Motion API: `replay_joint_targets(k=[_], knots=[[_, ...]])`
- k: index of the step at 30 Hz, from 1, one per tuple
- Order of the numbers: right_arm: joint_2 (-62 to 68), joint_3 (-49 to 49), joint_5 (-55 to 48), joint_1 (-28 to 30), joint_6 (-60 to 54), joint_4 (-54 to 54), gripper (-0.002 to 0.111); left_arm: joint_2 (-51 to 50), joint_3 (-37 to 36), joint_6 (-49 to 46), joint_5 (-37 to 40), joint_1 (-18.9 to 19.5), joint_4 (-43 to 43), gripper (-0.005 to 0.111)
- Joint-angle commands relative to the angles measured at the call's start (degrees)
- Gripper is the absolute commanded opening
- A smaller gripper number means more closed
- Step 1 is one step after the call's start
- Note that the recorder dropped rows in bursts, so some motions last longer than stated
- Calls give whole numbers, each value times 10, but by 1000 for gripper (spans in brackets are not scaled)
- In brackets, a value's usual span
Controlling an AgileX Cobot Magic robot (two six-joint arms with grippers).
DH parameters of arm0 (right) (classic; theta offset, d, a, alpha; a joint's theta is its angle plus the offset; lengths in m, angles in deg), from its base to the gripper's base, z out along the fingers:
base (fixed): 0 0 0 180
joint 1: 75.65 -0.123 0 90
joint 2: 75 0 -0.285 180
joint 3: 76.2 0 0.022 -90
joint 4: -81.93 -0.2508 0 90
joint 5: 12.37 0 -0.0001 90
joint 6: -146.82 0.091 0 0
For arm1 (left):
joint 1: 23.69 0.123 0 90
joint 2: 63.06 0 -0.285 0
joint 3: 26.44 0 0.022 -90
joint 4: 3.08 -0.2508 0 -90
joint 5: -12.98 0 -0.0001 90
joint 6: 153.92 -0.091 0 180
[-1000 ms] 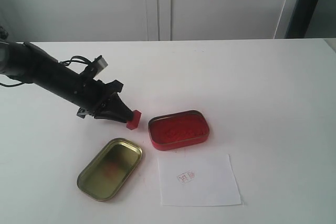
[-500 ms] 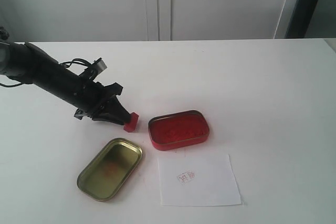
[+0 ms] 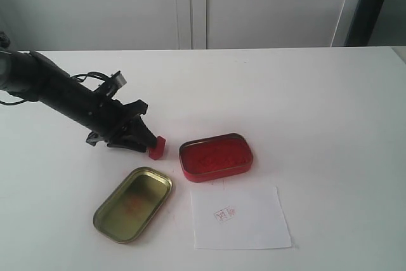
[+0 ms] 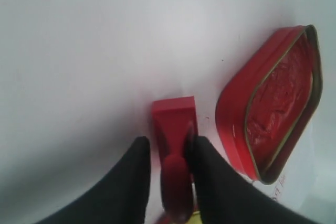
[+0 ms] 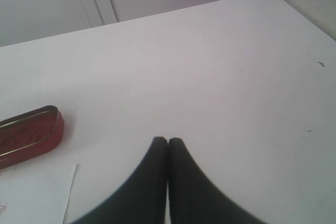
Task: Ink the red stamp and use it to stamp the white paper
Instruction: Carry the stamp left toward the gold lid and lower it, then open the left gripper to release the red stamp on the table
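White tabletop point(image 3: 317, 106) fills the scene, with your left arm point(image 3: 57, 93) reaching in low from the far left. Its left gripper point(image 4: 171, 141) points toward the middle, and its black fingers point(image 4: 137, 166) stand on either side of the red stamp's handle. The jaws are parted: a thin pale sliver shows between one finger and the handle, while the other finger lies against it.

The white paper point(image 3: 254, 226) lies flat near the front edge, right of centre, its far edge just beside the red tin. The gold lid point(image 3: 133, 204) sits open side up to the paper's left. The red tin point(image 3: 216, 157) of ink rests uncovered just beyond the paper.

The red stamp point(image 3: 157, 147) is just left of the tin's left end and beyond the lid, with its block base down at the tabletop. A small red print point(image 3: 224, 213) marks the paper's left half.

Your right gripper point(image 5: 168, 141), seen only by its own camera, hangs over bare table to the right of the tin, jaws pressed together on nothing.
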Motion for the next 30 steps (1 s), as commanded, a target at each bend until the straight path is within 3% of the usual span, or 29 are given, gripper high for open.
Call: replay_joint_targets(k=[1, 5, 17, 25, 27, 30], knots=[[-3, -3, 9, 1, 1, 4, 0, 2, -3, 3, 2, 0, -12, 47], [-3, -3, 9, 1, 1, 4, 0, 2, -3, 3, 2, 0, -21, 53], [-3, -3, 9, 1, 1, 4, 0, 17, 0, 30, -4, 2, -120, 52], [-3, -3, 9, 1, 1, 4, 0, 51, 0, 51, 1, 32, -162, 52], [-3, -3, 9, 1, 1, 4, 0, 57, 0, 51, 8, 33, -168, 49], [-3, -3, 9, 1, 1, 4, 0, 65, 0, 51, 21, 33, -178, 32]])
